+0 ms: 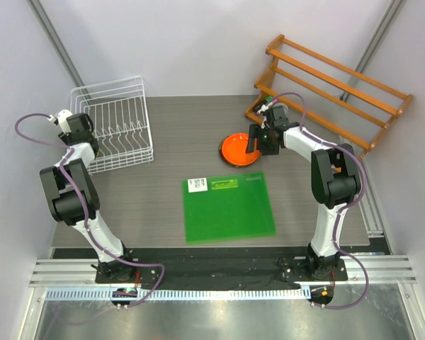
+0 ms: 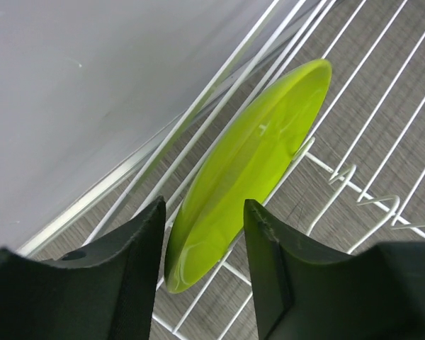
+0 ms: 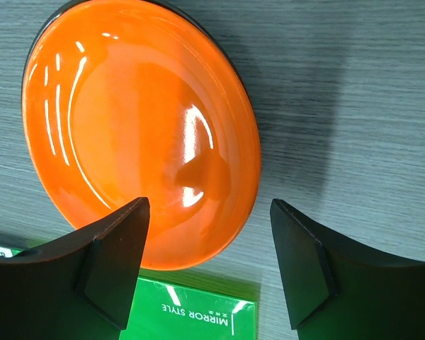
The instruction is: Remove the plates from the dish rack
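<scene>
The white wire dish rack stands at the back left. One lime green plate stands on edge in it, against the rack wires. My left gripper reaches in from the rack's left side. Its jaws straddle the plate's lower rim. The left finger is close to the plate and a gap shows on the right, so the gripper is open. A plain orange plate lies flat on the table. My right gripper hovers open over the right edge of the orange plate, holding nothing.
A flat green square mat lies at the table's middle, its far edge next to the orange plate. An orange wooden slatted shelf stands at the back right, just behind the right gripper. Grey walls close in on both sides.
</scene>
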You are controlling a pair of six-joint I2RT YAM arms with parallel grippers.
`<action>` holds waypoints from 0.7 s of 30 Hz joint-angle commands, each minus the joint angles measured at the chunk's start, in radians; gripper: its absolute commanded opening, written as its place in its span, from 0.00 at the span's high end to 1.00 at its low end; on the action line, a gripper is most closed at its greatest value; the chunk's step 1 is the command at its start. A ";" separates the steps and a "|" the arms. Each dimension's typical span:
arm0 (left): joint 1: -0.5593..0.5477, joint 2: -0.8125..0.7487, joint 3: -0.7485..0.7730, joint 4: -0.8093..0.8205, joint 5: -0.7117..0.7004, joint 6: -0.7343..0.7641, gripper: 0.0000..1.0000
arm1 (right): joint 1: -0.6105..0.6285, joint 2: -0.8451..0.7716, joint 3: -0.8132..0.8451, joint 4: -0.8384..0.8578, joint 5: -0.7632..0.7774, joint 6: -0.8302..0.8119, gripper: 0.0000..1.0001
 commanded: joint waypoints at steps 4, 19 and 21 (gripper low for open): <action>0.018 0.033 0.063 0.054 -0.010 0.006 0.61 | -0.006 0.010 0.043 0.022 -0.026 -0.015 0.25; 0.018 0.022 0.088 0.016 0.022 0.017 1.00 | -0.008 0.016 0.046 0.022 -0.031 -0.011 0.26; 0.018 -0.002 0.086 0.010 0.044 0.023 1.00 | -0.008 0.011 0.045 0.022 -0.025 -0.012 0.26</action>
